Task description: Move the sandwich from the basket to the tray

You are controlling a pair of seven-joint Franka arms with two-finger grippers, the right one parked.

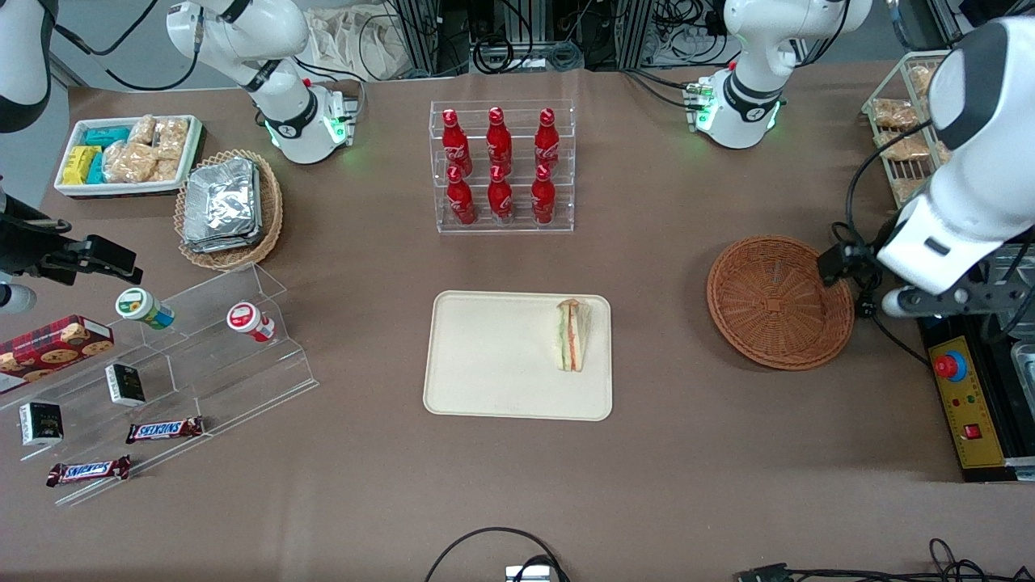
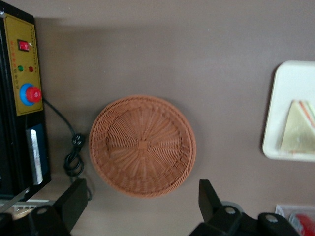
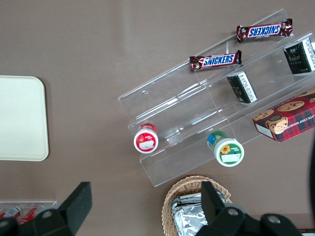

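Sandwich (image 1: 572, 335) lying on tray (image 1: 485, 356), jaws spread apart above bare basket (image 2: 142, 146), well apart from sandwich

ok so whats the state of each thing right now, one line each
sandwich: lying on the tray, near the edge toward the working arm
tray: flat on the table, holding only the sandwich
basket: empty, upright on the table
pincer: open, holding nothing, hovering above the basket
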